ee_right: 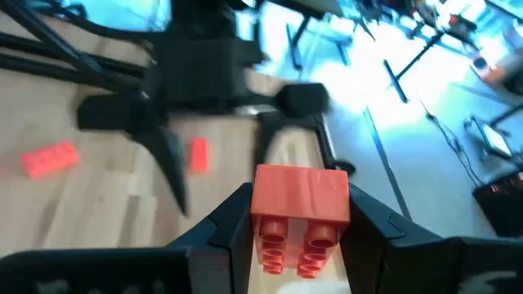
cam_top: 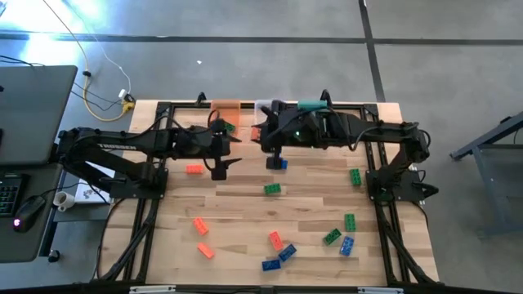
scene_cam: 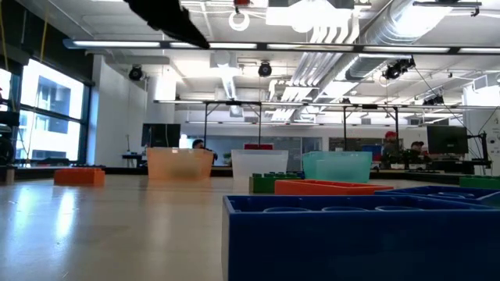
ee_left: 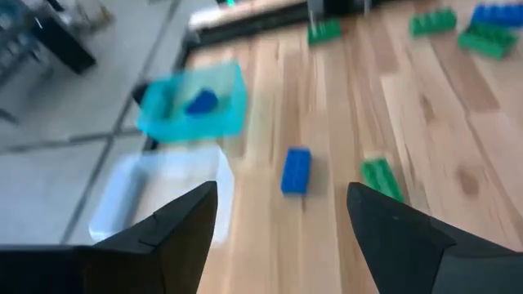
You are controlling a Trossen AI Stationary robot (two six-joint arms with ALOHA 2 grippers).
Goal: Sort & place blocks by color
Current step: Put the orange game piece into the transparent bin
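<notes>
My right gripper (ee_right: 298, 214) clamps a red-orange block (ee_right: 299, 214) near the orange tub (cam_top: 225, 106); I should carry it level above the white tub before letting go. My left gripper (ee_left: 282, 216), jaws wide, waits beside.

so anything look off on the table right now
Nothing spilled or damaged. One blue block sits inside the teal tub, possibly a colour mismatch, possibly intended. A green block sits in the orange tub. The other loose blocks lie scattered on the table, simply unsorted.
</notes>
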